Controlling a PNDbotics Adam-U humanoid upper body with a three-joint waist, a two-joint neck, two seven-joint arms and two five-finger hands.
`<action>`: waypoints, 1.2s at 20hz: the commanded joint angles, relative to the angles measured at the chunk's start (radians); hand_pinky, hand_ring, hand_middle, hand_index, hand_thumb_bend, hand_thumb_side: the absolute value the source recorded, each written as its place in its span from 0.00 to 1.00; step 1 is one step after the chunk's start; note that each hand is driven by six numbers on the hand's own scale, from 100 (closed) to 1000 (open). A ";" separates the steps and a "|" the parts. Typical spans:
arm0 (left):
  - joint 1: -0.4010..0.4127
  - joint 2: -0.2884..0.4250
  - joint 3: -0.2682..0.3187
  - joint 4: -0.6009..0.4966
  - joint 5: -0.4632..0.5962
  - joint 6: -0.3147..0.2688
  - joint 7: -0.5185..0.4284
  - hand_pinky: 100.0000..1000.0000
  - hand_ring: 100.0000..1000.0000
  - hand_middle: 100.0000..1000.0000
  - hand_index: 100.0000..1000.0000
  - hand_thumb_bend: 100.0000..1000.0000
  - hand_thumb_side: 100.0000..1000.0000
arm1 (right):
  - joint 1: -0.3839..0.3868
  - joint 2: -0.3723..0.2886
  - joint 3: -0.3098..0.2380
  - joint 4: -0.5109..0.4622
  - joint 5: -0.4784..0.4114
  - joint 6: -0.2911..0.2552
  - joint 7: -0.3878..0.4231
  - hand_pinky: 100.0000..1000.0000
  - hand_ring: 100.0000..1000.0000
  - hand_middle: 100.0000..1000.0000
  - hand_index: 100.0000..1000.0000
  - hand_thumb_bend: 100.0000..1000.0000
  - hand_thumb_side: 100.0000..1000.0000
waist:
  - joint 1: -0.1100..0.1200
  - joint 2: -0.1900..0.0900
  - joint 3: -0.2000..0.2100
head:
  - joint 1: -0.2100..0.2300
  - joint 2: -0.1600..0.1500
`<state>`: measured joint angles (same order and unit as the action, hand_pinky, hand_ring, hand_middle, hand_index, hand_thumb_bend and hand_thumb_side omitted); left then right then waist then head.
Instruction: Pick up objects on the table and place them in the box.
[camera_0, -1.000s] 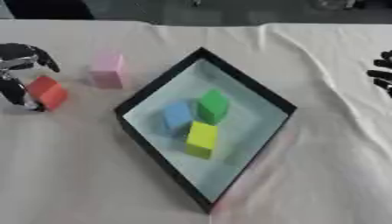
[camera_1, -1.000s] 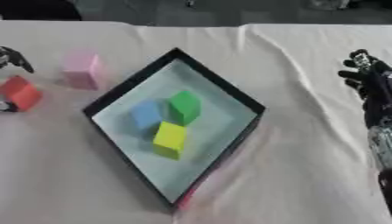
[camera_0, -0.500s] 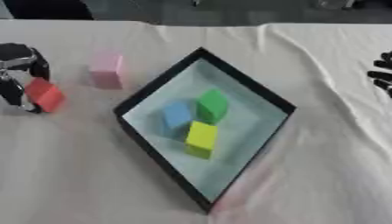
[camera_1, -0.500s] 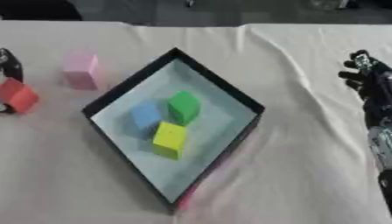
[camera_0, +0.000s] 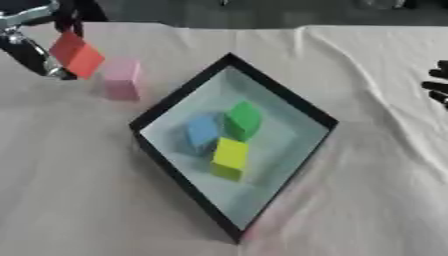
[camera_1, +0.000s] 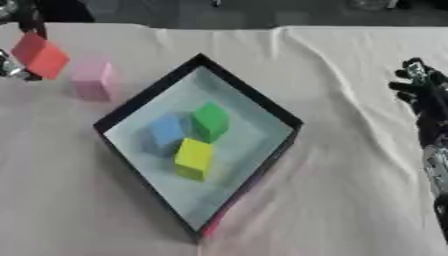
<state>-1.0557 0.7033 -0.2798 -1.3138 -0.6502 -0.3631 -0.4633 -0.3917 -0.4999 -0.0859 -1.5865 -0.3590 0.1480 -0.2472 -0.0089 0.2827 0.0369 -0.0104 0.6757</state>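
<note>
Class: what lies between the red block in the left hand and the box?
The pink block sits between the red block and the box, clearest in the left eye view.

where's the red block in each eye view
Left eye view: the red block is at the upper left, held up by the left hand, just left of the pink block.
Right eye view: it sits nearer the left edge, again upper left.
Shared landmark: the pink block lies between the red block and the black box in both views.
</note>
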 joint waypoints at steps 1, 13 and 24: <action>-0.055 -0.045 -0.065 -0.127 0.107 0.026 -0.097 0.61 0.47 0.37 0.41 0.57 0.00 | -0.026 -0.041 -0.005 -0.031 -0.010 -0.002 0.007 0.89 0.74 0.72 0.78 0.00 0.60 | -0.001 -0.033 0.001 | -0.005 0.003; -0.074 -0.344 -0.155 0.076 -0.055 0.006 -0.209 0.66 0.57 0.47 0.53 0.54 0.00 | -0.075 -0.033 0.010 -0.037 -0.026 -0.003 0.018 0.89 0.73 0.72 0.78 0.00 0.58 | -0.002 -0.050 -0.015 | -0.003 0.019; -0.058 -0.286 -0.089 0.023 -0.073 0.062 -0.037 0.86 0.87 0.84 0.90 0.51 0.42 | -0.068 -0.041 0.006 -0.032 -0.029 -0.006 0.014 0.89 0.73 0.72 0.78 0.00 0.58 | 0.000 -0.054 -0.008 | -0.023 0.028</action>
<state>-1.0986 0.3769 -0.3940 -1.2617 -0.7394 -0.3098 -0.5201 -0.4485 -0.5032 -0.0705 -1.6026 -0.3837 0.1449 -0.2330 -0.0086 0.2678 0.0281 -0.0284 0.6981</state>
